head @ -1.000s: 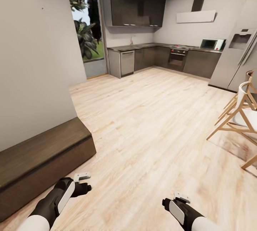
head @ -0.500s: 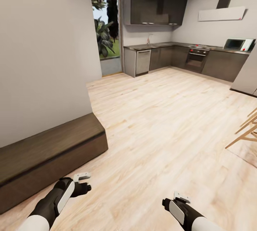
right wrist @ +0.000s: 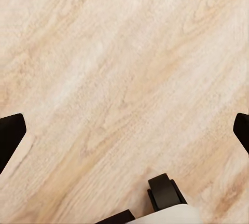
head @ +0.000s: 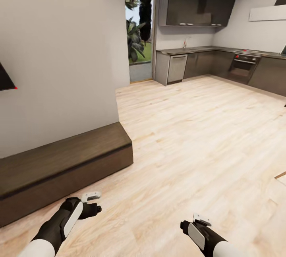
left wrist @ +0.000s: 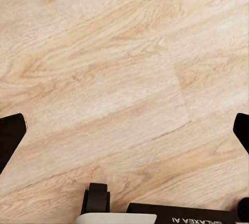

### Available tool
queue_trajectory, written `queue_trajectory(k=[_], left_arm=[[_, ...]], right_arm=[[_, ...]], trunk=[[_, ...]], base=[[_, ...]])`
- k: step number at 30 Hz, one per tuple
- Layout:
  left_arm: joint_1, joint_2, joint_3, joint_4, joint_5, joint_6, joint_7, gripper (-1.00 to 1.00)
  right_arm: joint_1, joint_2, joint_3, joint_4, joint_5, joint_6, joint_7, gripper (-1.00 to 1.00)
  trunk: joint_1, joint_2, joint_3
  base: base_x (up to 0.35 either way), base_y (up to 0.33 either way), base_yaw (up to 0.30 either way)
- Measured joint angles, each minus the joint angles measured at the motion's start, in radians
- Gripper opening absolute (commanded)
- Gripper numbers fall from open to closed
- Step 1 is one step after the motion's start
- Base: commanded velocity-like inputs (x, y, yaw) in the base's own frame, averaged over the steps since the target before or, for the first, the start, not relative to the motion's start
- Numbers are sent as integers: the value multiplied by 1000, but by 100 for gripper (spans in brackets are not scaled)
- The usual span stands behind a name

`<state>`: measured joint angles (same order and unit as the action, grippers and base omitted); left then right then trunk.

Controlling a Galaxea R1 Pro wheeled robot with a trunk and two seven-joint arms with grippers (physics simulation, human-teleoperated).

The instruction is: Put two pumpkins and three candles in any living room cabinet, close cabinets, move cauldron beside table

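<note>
**Both grippers hanging wide and empty over the plank floor, beside the low dark cabinet**

The left gripper (left wrist: 124,125) is hanging with its two black fingers (left wrist: 11,133) spread wide, one at each side of the left wrist view, and nothing but pale wood grain is lying between them. The right gripper (right wrist: 124,125) is doing the same: its black fingertips (right wrist: 10,133) are sitting far apart at the two sides of the right wrist view, holding nothing, with bare planks under them.

In the head view the left gripper (head: 92,205) is hovering low over the light oak plank floor (head: 190,145), at the end of a black-and-white forearm, close to the front face of the long, low dark-brown wooden cabinet (head: 63,165). The right gripper (head: 194,223) is hovering over open floor, well apart from the cabinet.

The cabinet is standing against the foot of the plain grey wall (head: 55,54), its front showing flush and closed, its right end stopping level with the wall's corner. A small dark triangular shape (head: 6,79) is showing on the wall at the left edge of the view.

Beyond the wall's corner a tall glass opening onto green plants (head: 137,30) is showing. To its right a kitchen counter (head: 206,50) is running along the far wall, with glossy dark wall cupboards (head: 198,0) above it, a steel-fronted dishwasher (head: 176,68) at its left end and a built-in oven (head: 242,68) further along.
</note>
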<state>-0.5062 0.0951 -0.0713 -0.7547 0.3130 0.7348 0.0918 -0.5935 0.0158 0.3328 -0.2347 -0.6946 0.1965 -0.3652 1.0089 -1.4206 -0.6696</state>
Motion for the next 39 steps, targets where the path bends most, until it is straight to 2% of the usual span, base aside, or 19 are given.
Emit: queue_trajectory(k=[39], left_arm=[[0, 2, 2, 0, 2, 0, 0, 100]], right_arm=[[0, 4, 2, 0, 1, 0, 0, 100]], trunk=[[0, 0, -23]], base=[[9, 0, 276]])
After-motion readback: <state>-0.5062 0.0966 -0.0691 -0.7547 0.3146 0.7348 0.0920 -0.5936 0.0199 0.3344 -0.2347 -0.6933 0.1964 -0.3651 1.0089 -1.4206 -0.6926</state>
